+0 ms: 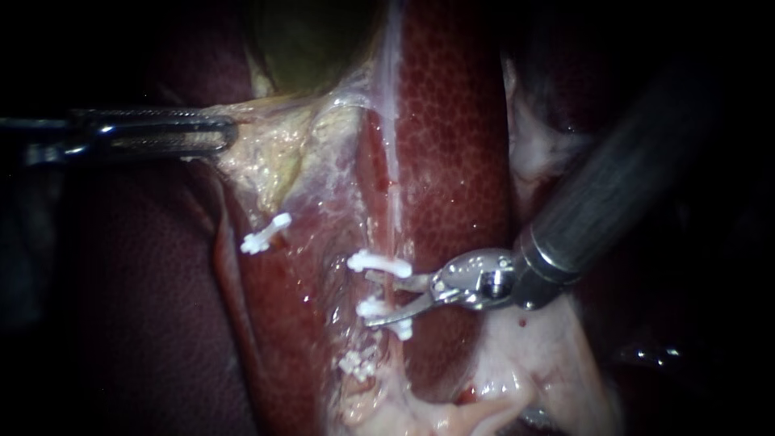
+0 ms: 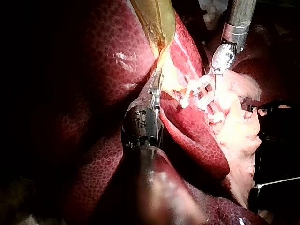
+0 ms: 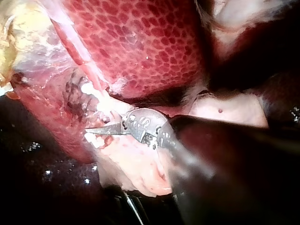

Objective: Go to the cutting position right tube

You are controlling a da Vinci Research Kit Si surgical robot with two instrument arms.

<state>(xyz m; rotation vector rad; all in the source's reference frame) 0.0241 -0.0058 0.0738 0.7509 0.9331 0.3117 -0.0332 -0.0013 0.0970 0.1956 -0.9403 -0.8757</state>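
Surroundings: light falls on the central field and fades towards the edges into an unlit black margin (image 1: 48, 339), with a black hard-edged object (image 2: 277, 136) beside the pale tissue (image 2: 239, 129).

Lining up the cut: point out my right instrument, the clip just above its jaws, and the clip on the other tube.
right instrument (image 1: 381, 299): endoscope view, midway between its open jaws' tips.
upper clip (image 1: 378, 263): endoscope view, middle of its white bar.
clip on the other tube (image 1: 265, 234): endoscope view, its middle.

Dark shafts (image 1: 626, 182), silvery metal jaws
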